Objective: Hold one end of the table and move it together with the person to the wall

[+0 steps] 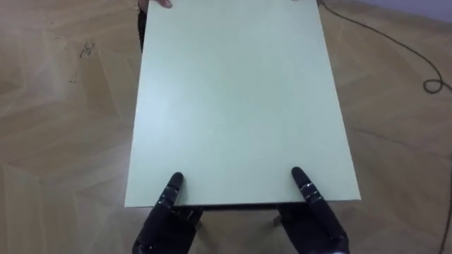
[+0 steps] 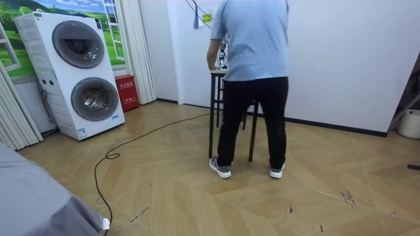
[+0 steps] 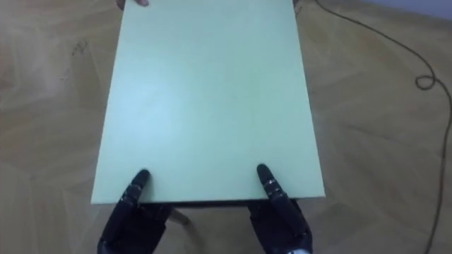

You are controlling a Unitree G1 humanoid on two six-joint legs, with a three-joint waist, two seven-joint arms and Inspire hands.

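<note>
The pale green rectangular desk [image 1: 233, 106] with dark legs stands right in front of the robot, its long side running away from it. The left robot hand [image 1: 166, 227] and the right robot hand [image 1: 319, 224], both black, are at the near short edge, one toward each corner. A dark tip of each lies on the top just inside the edge, while the rest of each hand sits below the board. How they close underneath is hidden, so I cannot tell their hold.

At the far short edge, the tip of a person's hand [image 1: 157, 3] touches the left corner and is cut off by the picture's edge.

In the room view, the person [image 2: 252, 78], in a light blue shirt and black trousers, stands with their back to the camera, right against the desk. They cover most of it, so only its thin dark legs and a bit of the top show, and the robot behind is mostly hidden.

The light wooden herringbone floor [image 1: 56, 106] lies all around, with a black cable [image 2: 131, 141] curving across it.

Well apart, at the room view's left, two white washing machines [image 2: 82, 75] are stacked, their round doors shut and their drums visible through the glass. A small red box [image 2: 126, 92] stands just beside them against the wall. A grey shape [image 2: 33, 196] in the lower left corner is cut off and hard to make out.
</note>
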